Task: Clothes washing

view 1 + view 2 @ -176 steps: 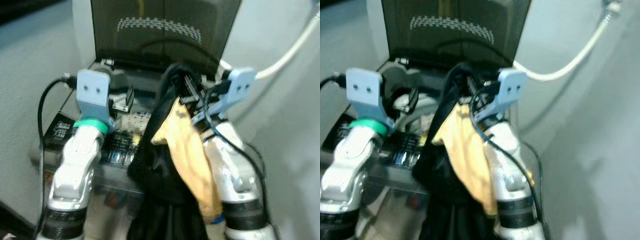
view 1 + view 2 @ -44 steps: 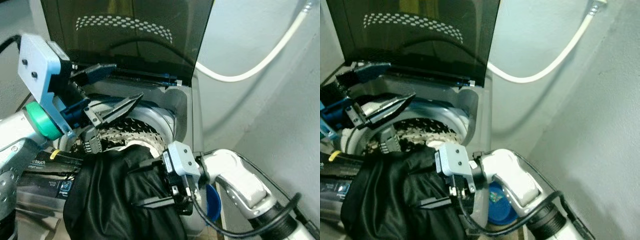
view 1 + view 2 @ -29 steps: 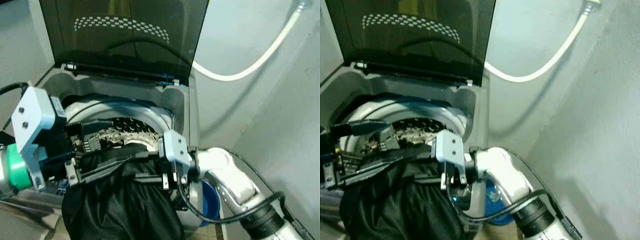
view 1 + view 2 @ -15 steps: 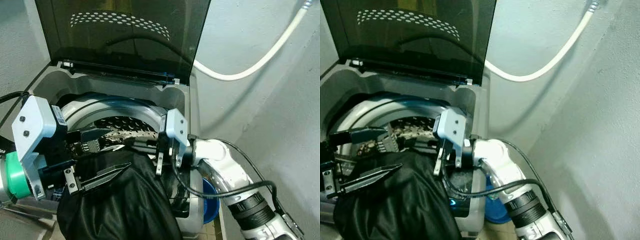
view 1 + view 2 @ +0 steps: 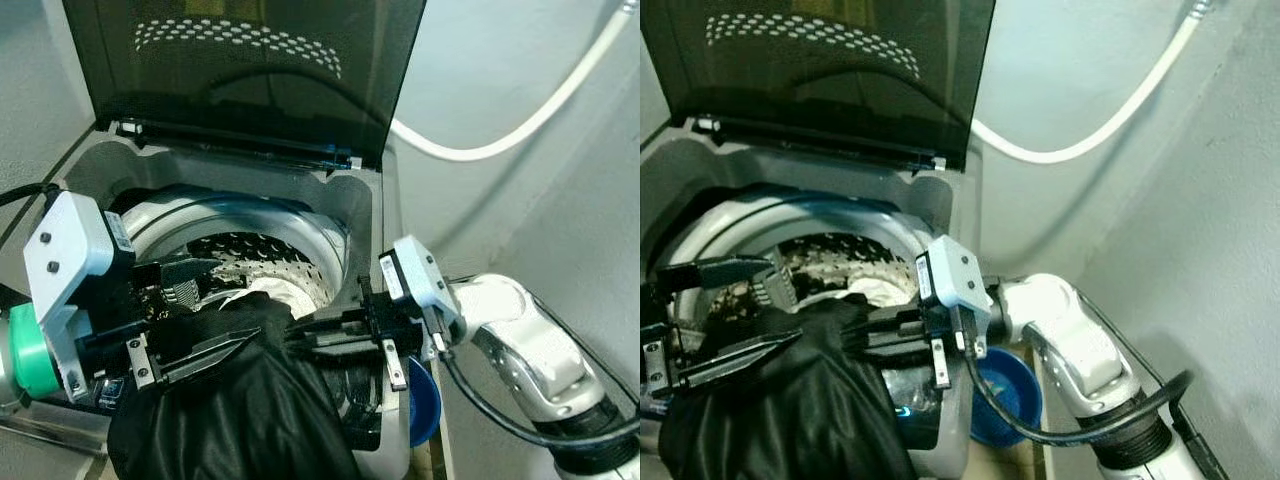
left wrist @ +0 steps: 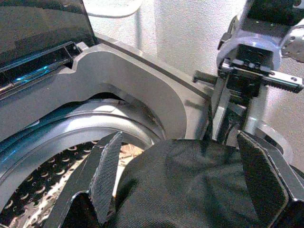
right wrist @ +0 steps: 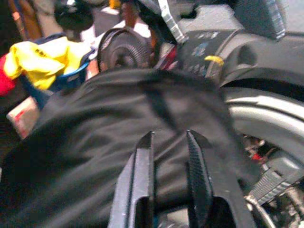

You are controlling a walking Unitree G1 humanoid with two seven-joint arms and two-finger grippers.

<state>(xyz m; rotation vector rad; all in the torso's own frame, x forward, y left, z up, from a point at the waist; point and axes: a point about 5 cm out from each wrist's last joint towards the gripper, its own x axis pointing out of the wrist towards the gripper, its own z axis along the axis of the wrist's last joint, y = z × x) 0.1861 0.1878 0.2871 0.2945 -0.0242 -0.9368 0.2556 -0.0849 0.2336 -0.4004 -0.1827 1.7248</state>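
Black garment is draped over the front rim of the top-loader washing machine, lid up. Left gripper is spread wide around its top fold, not clamping. Right gripper is nearly closed, tips against the cloth, grip uncertain. No legible labels.

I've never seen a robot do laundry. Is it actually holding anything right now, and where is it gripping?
Cannot tell for sure. The left hand is open around the black garment, not clamped on it. The right hand has its fingers nearly together at the garment's top edge; a pinch isn't clear.
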